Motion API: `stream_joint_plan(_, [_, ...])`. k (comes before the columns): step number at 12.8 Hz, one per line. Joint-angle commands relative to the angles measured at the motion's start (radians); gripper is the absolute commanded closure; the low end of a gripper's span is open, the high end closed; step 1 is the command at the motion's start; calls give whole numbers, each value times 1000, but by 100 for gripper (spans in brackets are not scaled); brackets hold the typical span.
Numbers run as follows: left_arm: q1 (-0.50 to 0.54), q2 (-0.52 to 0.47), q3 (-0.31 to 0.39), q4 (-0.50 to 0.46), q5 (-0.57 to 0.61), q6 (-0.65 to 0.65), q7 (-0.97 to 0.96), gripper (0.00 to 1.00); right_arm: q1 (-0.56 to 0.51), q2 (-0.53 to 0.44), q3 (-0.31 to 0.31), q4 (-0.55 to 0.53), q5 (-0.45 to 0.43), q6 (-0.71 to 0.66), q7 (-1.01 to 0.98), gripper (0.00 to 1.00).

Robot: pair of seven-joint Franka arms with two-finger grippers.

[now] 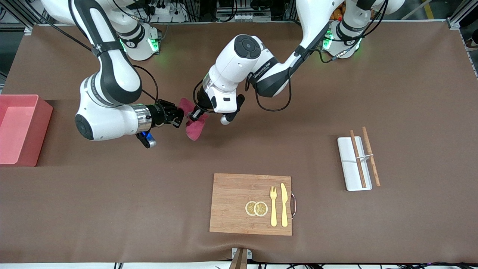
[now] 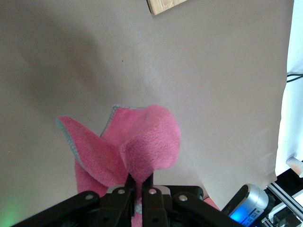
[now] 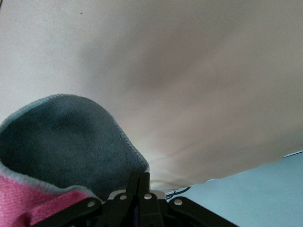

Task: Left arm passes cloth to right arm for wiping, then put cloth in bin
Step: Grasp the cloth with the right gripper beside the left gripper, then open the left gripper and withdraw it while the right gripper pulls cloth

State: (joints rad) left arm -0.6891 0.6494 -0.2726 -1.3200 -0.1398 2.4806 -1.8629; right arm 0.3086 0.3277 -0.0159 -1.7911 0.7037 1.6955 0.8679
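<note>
Fleecy magenta-and-grey cloth (image 1: 194,125), crumpled, pinched between left gripper (image 1: 193,116) and right gripper (image 1: 180,116), both clamped on it.

White arms (image 1: 239,63) with black joint bands, green-lit bases, looping black cables, one silver wrist cylinder (image 1: 142,118).

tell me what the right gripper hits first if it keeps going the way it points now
The right gripper, already shut on the cloth, points at the left gripper, also shut on it. That comes first, though depth is unclear.

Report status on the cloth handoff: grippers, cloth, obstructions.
Left gripper shut on cloth, held over bare table. Right gripper also shut on cloth. Bin at right arm's end; nothing in the way.
</note>
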Motion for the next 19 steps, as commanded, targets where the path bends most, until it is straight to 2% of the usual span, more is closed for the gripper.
stream_joint_plan(1, [-12,-1,13,13,-9,1,-16,100,-2,-10,-3,-4,-13,-7,-41,100])
stream_joint_plan(2, [-12,-1,13,13,-9,1,-16,100,-8,-10,-4,-4,-18,-7,-65,100])
stream_joint_plan(3, [-9,-5,13,15,-9,0,-16,95,-16,-10,-6,-2,-26,-7,-101,100])
stream_joint_plan(4, [-4,-11,12,15,-11,0,-15,76,-31,-9,-6,9,-59,-7,-136,100])
stream_joint_plan(6, [-3,-20,13,13,-11,-6,-16,22,-45,-4,-6,44,-166,-5,-170,100])
stream_joint_plan(7, [-1,-33,13,13,-6,-9,-16,0,-48,-1,-6,56,-211,-5,-190,100])
stream_joint_plan(9, [0,-53,15,13,-4,-17,-15,0,-66,8,-7,55,-240,-2,-251,100])
stream_joint_plan(11, [14,-65,30,13,-6,-108,-15,0,-110,37,-9,55,-286,-2,-341,100])
stream_joint_plan(14, [32,-169,53,13,-1,-213,-2,0,-222,92,-9,58,-338,4,-521,100])
stream_joint_plan(17, [86,-240,50,11,64,-385,71,0,-273,161,-9,116,-591,84,-608,100])
stream_joint_plan(19, [131,-301,52,-1,86,-489,184,0,-356,168,-9,124,-686,131,-726,100])
